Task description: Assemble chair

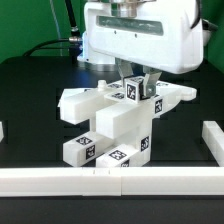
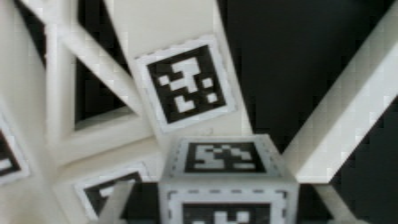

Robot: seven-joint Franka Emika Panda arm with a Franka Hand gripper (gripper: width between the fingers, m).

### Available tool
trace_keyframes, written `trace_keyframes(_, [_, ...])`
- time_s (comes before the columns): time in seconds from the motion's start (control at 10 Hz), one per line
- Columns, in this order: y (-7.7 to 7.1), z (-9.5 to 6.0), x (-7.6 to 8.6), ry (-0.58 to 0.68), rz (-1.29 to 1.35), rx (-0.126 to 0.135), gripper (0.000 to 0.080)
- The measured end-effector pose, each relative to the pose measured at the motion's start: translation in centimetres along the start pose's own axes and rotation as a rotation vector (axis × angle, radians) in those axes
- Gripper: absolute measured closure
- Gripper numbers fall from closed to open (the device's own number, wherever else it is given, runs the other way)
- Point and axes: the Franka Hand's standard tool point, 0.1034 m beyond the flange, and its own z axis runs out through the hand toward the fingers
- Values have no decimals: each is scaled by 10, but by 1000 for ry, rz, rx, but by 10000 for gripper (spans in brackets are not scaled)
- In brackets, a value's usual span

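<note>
several chair parts (image 1: 105, 125) cluster mid-table, stiff light slick plastic we judge; gripper (image 1: 146, 90) at their 1 o'clock by tagged block (image 1: 131, 92), fingers clamp it; we'd pinch flat sides.

A: How do the chair pieces lie?
B: The chair (image 1: 108, 125) is a touching cluster of matte white, tagged blocks in the middle of the surface.
A: And the frame?
B: The X-braced frame (image 2: 143, 25) bears a tag, with a tagged block (image 2: 222, 160) just beside it.
</note>
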Motion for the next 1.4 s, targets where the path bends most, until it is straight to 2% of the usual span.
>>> trace_keyframes(0.5, [-4, 0, -1, -25, 477, 35, 514])
trace_keyframes(1.0, [-4, 1, -2, -44, 847, 32, 514])
trace_keyframes(1.4, [-6, 1, -3, -45, 1044, 35, 514])
